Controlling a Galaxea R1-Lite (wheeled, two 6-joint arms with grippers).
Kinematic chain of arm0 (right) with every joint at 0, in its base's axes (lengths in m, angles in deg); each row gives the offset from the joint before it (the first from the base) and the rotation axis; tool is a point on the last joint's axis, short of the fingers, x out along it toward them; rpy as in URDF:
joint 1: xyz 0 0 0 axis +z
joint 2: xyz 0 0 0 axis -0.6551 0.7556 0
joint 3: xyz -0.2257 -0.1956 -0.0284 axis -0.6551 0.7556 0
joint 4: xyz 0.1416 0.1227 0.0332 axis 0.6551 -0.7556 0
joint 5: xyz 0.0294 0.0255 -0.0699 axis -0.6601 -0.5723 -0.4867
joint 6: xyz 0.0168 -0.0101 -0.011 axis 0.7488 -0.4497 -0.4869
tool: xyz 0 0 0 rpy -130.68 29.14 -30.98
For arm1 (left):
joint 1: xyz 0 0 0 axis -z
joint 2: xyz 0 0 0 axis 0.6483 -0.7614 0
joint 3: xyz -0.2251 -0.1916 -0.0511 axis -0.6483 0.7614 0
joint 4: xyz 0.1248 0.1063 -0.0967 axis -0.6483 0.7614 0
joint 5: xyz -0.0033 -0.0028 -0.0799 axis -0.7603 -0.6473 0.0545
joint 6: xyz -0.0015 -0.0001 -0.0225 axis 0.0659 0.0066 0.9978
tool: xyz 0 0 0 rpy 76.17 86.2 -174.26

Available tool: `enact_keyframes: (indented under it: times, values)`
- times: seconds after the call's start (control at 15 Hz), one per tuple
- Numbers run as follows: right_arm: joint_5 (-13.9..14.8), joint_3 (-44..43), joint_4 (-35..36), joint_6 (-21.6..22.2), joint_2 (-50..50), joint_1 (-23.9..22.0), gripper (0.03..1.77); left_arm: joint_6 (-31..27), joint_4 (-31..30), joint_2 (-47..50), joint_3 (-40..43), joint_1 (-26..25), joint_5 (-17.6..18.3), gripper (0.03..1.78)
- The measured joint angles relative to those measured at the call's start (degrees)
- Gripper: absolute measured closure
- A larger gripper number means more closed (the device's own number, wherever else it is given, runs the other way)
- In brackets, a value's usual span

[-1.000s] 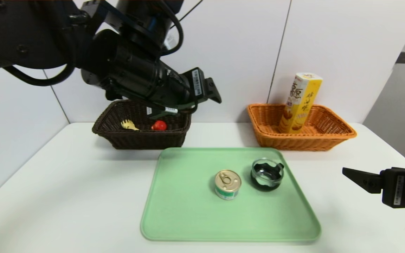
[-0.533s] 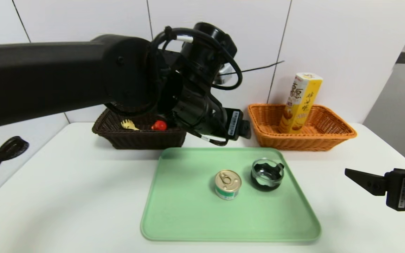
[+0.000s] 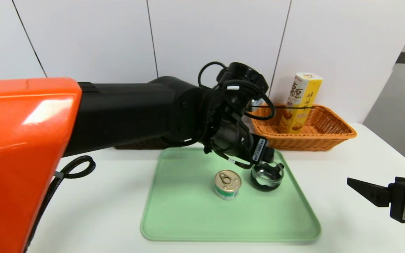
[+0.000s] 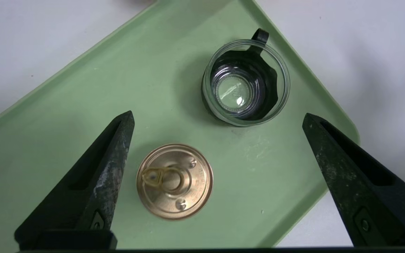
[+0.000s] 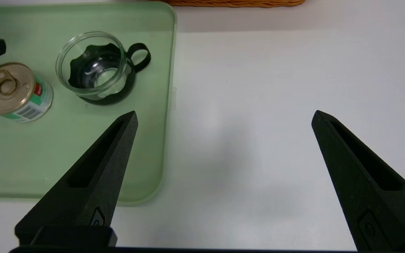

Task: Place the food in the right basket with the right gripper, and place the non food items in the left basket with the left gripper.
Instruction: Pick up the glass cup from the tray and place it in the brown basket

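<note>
- Our left arm's orange shell [image 3: 23, 147] fills the left of the head view, and the dark brown basket [image 3: 142, 144] is almost wholly hidden behind the arm, so we cannot tell what lies in it.
- On the green tray [image 3: 185, 225] the gold-lidded tin [image 3: 227, 184] stands upright, just beside the dark glass dish [image 3: 267, 174] and apart from it.
- Our left gripper [image 4: 218, 119] hangs over the tray near the dish, fingers spread wide and empty; we judge the step in hand to be the reach for the dish.
- Next, we think, it must centre over the dish, not the tin, drop around the rim and close.
- The yellow carton [image 3: 299, 102] stands upright in the orange-tan basket [image 3: 336, 135].
- Our right gripper [image 5: 223, 116] waits over bare table right of the tray, fingers wide apart, holding nothing; the tin is left for it.
</note>
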Motion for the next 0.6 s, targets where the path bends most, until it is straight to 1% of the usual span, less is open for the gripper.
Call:
enact_keyframes:
  times: [0.27,0.6]
  values:
    - [-0.1,2.9,-0.3,-0.1,-2.5,0.2,0.09,-0.4,-3.8,-3.5,-0.2,0.8,-0.3,0.12]
    - [-0.5,6.8,-0.1,-0.2,-5.4,0.2,0.09,-3.2,-4.4,-6.6,-0.2,0.9,-1.8,0.12]
